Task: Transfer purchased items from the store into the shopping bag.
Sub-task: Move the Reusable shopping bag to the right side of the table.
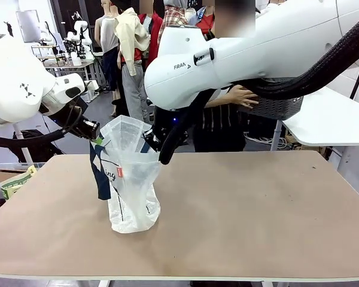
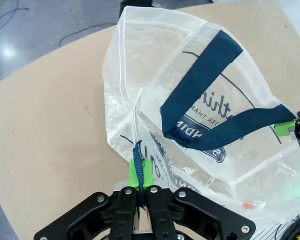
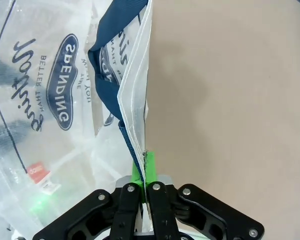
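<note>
So the shopping bag [image 1: 130,179] stands on the table [image 1: 257,203], left of the middle. I pinch its rim from both sides, my left gripper [image 2: 140,172] clamped on one edge and my right gripper [image 3: 144,162] on the opposite one. That should hold the mouth open for goods. Beyond, a person's hand [image 1: 242,95] rests on the store basket [image 1: 281,109].

Shopping bag [image 1: 134,185] upright on table [image 1: 257,203], left of middle (basket [image 1: 281,109] beyond far edge)
</note>
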### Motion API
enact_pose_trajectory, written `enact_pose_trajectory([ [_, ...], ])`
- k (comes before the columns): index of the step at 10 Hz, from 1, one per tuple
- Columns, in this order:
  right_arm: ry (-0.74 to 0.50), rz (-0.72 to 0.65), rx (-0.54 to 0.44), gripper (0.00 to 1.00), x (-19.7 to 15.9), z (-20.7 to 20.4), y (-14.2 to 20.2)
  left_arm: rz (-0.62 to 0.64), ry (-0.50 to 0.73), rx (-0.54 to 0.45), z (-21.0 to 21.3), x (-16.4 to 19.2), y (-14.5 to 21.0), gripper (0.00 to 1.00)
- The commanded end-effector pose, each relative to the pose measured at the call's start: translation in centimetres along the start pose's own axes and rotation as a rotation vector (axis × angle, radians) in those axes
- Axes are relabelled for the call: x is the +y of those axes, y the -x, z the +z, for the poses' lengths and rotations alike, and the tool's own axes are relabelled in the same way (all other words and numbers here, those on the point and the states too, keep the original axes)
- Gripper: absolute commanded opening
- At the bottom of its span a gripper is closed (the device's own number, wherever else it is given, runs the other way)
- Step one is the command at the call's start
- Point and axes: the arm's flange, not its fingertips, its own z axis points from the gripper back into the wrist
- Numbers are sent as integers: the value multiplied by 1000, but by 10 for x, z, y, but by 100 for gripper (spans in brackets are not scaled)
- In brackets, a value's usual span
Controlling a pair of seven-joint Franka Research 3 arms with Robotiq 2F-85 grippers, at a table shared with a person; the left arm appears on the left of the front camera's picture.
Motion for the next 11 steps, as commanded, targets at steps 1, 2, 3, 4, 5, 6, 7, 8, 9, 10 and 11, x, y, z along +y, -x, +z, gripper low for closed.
enact_pose_trajectory([
  [1,1,-2,2,0,-2,-3,2,-6,-4,5,1,3,1,0],
  [2,1,-2,2,0,-2,-3,2,-6,-4,5,1,3,1,0],
  [3,1,-2,2,0,-2,-3,2,-6,-4,5,1,3,1,0],
  [4,1,-2,2,0,-2,-3,2,-6,-4,5,1,3,1,0],
  [5,1,-2,2,0,-2,-3,2,-6,-4,5,1,3,1,0],
  [6,1,-2,2,0,-2,-3,2,-6,-4,5,1,3,1,0],
  [7,1,-2,2,0,-2,-3,2,-6,-4,5,1,3,1,0],
  [8,1,-2,2,0,-2,-3,2,-6,-4,5,1,3,1,0],
  [9,1,-2,2,0,-2,-3,2,-6,-4,5,1,3,1,0],
  [10,1,-2,2,0,-2,-3,2,-6,-4,5,1,3,1,0],
  [11,1,-2,2,0,-2,-3,2,-6,-4,5,1,3,1,0],
])
